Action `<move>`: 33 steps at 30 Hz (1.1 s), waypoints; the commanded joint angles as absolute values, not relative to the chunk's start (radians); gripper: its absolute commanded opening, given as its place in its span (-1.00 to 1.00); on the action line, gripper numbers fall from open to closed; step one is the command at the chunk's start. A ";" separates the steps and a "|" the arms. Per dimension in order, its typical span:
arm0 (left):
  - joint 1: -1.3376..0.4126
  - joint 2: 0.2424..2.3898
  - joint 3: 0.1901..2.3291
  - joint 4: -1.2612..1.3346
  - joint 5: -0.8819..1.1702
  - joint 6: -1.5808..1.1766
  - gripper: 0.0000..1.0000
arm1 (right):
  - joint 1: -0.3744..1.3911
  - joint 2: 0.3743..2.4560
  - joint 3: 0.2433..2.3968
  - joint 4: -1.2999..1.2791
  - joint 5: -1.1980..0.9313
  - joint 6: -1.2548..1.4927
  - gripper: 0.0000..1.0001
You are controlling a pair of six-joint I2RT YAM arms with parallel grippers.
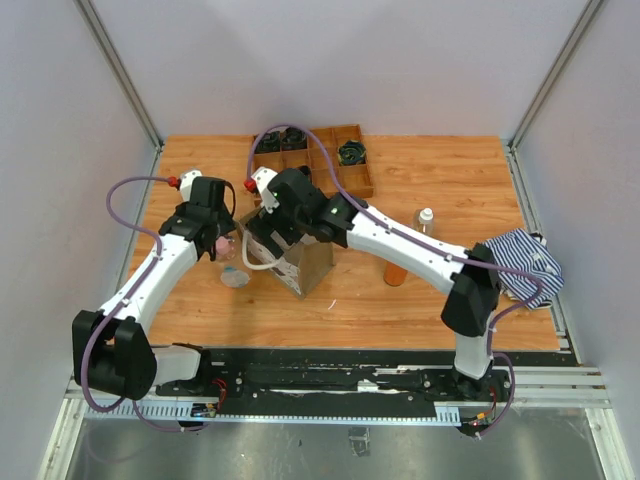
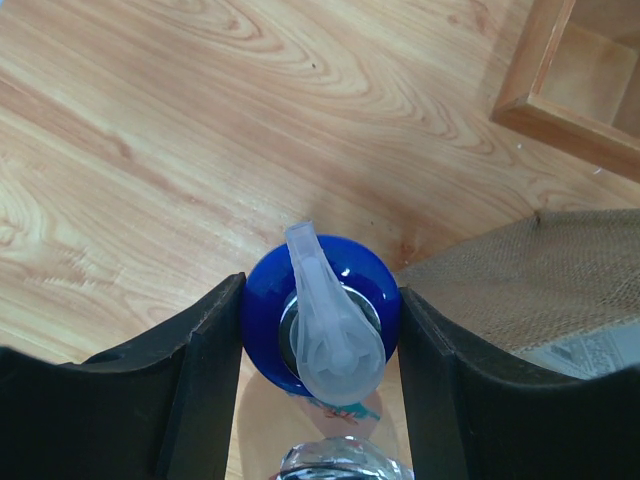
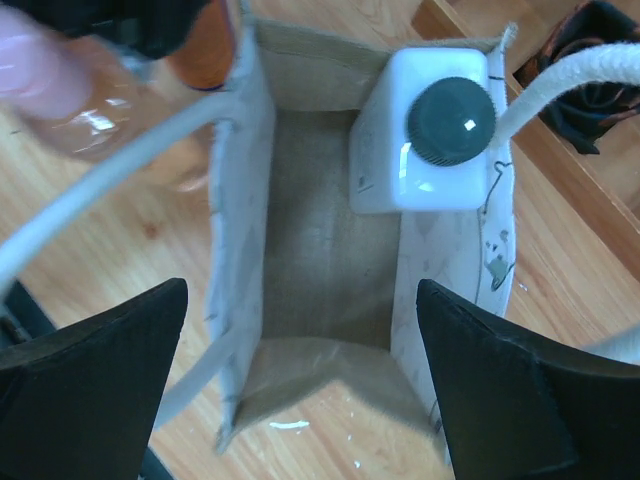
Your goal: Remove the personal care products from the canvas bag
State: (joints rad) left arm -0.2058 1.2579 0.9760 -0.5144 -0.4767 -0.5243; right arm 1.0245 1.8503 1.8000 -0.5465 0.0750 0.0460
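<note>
Risk: snagging the rope handle (image 3: 560,85) or dragging the canvas bag (image 3: 232,220) wall when lowering the right gripper (image 3: 302,290), fingers spread wide, onto the white bottle (image 3: 400,170) sitting in the bag's upper-right corner. Seemingly standing upright, dark cap pointing at the lens, long axis vertical. Clamping the blue bottle (image 2: 270,310) at lower centre in the left gripper (image 2: 318,300), spout aiming upper left.

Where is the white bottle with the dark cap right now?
In the right wrist view, the white bottle stands cap up inside the canvas bag, in the corner at the picture's upper right, beside the rope handle and below the open right hand.
</note>
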 commanded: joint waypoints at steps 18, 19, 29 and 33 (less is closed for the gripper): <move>-0.201 1.097 0.978 -0.491 -0.433 -0.535 0.64 | 0.838 2.135 1.985 -0.482 -0.198 0.039 0.91; -0.201 1.094 0.983 -0.495 -0.426 -0.534 0.64 | 0.838 2.147 2.001 -0.482 -0.198 0.038 0.91; -0.201 1.055 1.007 -0.517 -0.323 -0.539 0.64 | 0.838 2.342 2.246 -0.627 -0.173 0.051 0.03; -0.200 1.050 1.021 -0.539 -0.316 -0.529 0.64 | 0.848 2.292 2.205 -0.615 -0.107 0.061 -0.45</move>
State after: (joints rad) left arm -0.2050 1.0718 0.9760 -0.5224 -0.3454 -0.5331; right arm 0.8398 2.3154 2.2215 -0.5655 -0.1524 0.0402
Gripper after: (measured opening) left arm 0.820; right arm 0.494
